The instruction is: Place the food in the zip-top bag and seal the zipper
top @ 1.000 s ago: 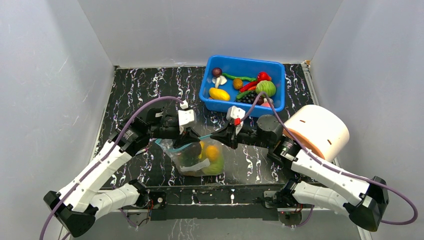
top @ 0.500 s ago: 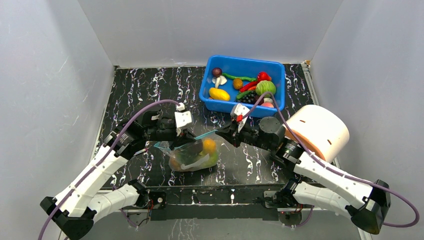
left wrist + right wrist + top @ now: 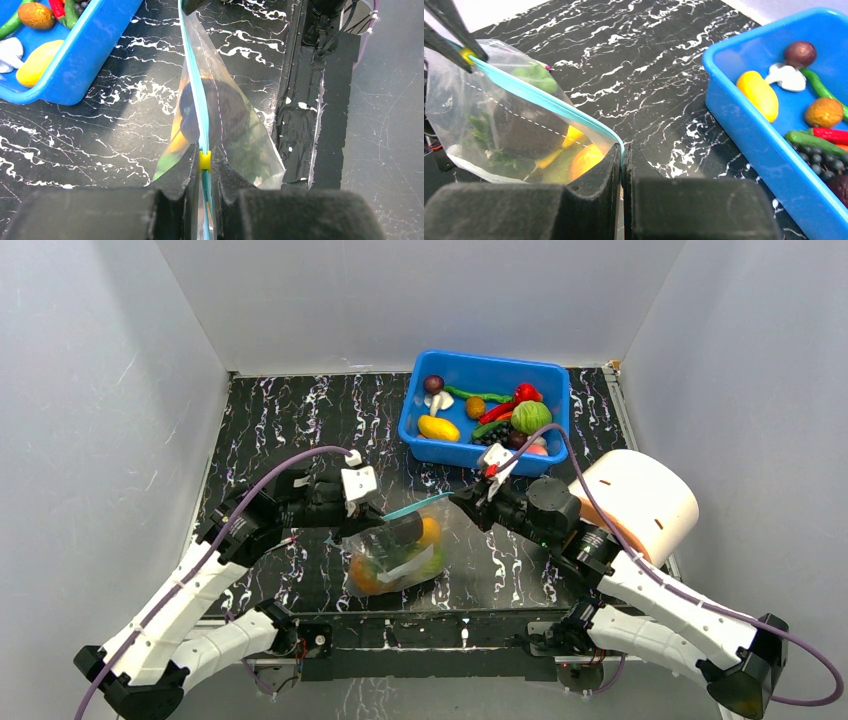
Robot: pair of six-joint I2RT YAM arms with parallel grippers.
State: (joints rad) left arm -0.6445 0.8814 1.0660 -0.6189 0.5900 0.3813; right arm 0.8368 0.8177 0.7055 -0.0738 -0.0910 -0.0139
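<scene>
1. Between the 2 grippers, the zip-top bag (image 3: pixel 400 558) is held up by its top edge, and the teal zipper (image 3: pixel 415 508) is pulled straight from one to the other.
2. The left gripper (image 3: pixel 204 161) is squeezed tight partway along the zipper, right where a small yellow slider (image 3: pixel 204 159) is seen between its fingers.
3. The right gripper (image 3: pixel 622 150) is squeezed tight on one end of the zipper.
4. Under the zipper, food (image 3: pixel 584 157) is seen inside the bag: an orange piece, a dark round piece and something green and leafy.
5. Just past the right gripper, more toy food is kept in a blue bin (image 3: pixel 440 452) on the black table (image 3: pixel 290 410).
6. Whether the table is touched by the bag's bottom cannot be told.
</scene>
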